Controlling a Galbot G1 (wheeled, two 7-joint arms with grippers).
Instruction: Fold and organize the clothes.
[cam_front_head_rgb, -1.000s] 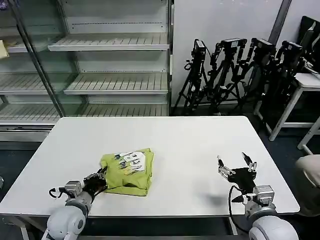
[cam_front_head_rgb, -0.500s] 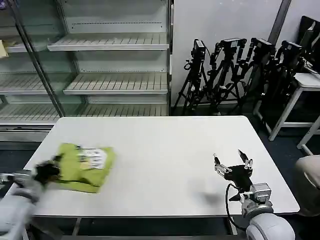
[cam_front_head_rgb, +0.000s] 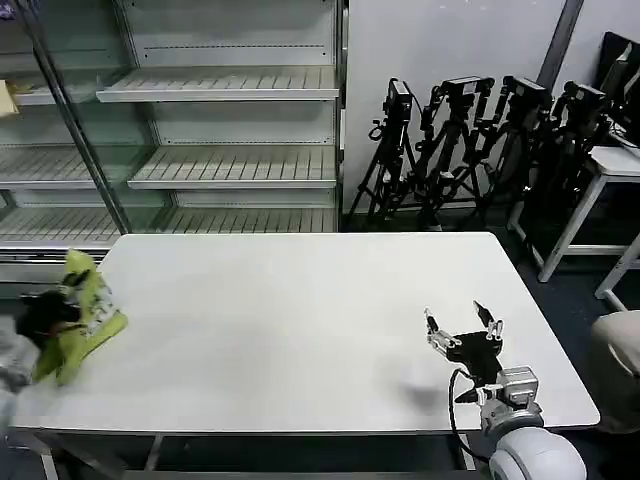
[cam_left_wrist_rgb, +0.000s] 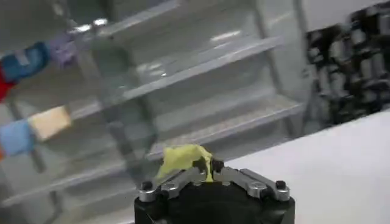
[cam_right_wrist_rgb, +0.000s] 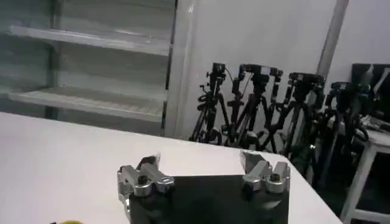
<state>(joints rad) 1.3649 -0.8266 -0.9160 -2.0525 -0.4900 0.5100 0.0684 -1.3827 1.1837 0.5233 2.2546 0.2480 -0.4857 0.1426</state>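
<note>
While your left claw (cam_front_head_rgb: 45, 312) hangs at the worktop's left edge in the head view, it is clamped on the shirt (cam_front_head_rgb: 82, 312), a bunched lime-green wad lifted off the surface, part over the edge. Left wrist view gives you what the head view can't: both fingers (cam_left_wrist_rgb: 183, 178) pinched together with a tuft of shirt (cam_left_wrist_rgb: 183, 159) sticking up between them. Behind that tuft you get glass-fronted shelves and some coloured items at the side, too blurred to name.

Your right claw (cam_front_head_rgb: 463, 327) sits apart near the worktop's front right corner, fingers spread wide, holding nothing. Right wrist view confirms the spread, claw (cam_right_wrist_rgb: 204, 167) with both fingers well apart over bare white surface, and a small yellow speck shows at that view's edge; can't tell what it is.

Worktop (cam_front_head_rgb: 300, 320) is plain white, nothing else on it. Behind it, head view shows metal shelves (cam_front_head_rgb: 220, 130) behind a glass door on the left, a row of black tripods (cam_front_head_rgb: 470, 150) against the wall on the right, and a second white table (cam_front_head_rgb: 610, 170) at far right.
</note>
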